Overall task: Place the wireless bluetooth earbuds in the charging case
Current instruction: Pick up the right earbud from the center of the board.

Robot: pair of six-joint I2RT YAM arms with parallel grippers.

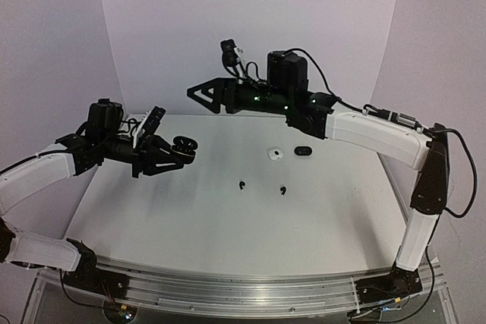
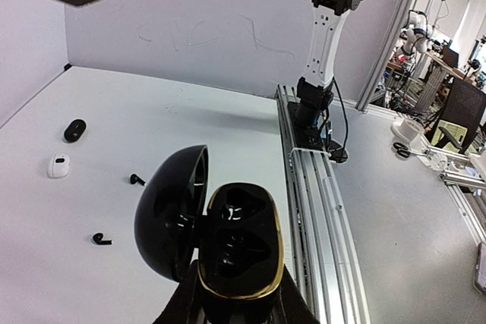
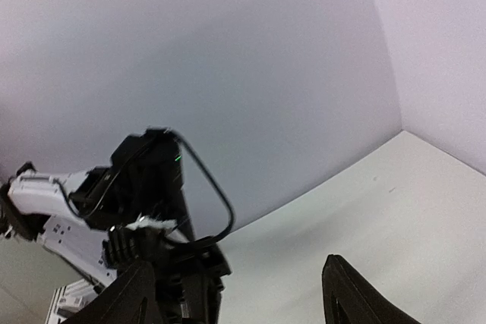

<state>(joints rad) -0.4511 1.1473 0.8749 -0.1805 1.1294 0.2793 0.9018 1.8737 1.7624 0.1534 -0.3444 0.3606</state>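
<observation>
My left gripper (image 1: 173, 154) is shut on an open black charging case (image 1: 183, 146) and holds it above the table's left side. In the left wrist view the case's gold-rimmed base (image 2: 241, 242) faces the camera with its lid (image 2: 171, 214) swung out to the left. The wells look dark and glossy, and I cannot tell what lies in them. Two black earbuds (image 1: 242, 185) (image 1: 282, 189) lie apart on the white table (image 1: 228, 233), and show again as earbuds (image 2: 137, 180) (image 2: 101, 239). My right gripper (image 1: 203, 95) hangs open high over the table's back, nothing between its fingers (image 3: 129, 297).
A small white case (image 1: 275, 154) and a closed black case (image 1: 303, 151) sit side by side at mid-back. The left wrist view shows them as white case (image 2: 58, 165) and black case (image 2: 74, 130). An aluminium rail (image 1: 228, 282) runs along the near edge. White walls enclose the back.
</observation>
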